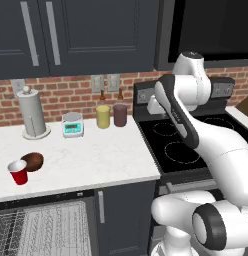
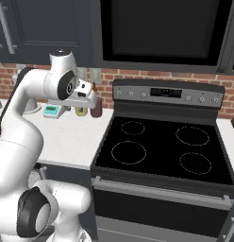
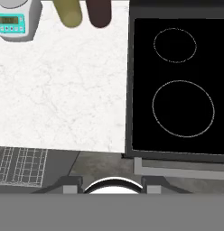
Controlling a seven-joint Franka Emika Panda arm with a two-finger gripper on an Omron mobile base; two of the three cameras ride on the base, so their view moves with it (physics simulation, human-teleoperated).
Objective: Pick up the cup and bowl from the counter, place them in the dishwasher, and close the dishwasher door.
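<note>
The cup (image 1: 18, 172) is seen upright near the front left edge of the counter (image 1: 96, 155); the bowl (image 1: 33, 161) is set just behind it, touching or nearly so; the dishwasher (image 1: 43, 227) is found open beneath them, its wire rack (image 1: 51, 230) exposed. The arm is raised over the junction of counter and stove (image 2: 166, 146); nothing is held; the fingers are spread well apart. A yellow cylinder (image 1: 103, 116), a maroon cylinder (image 1: 120, 115) and a scale (image 1: 73, 125) are noted by the brick wall.
</note>
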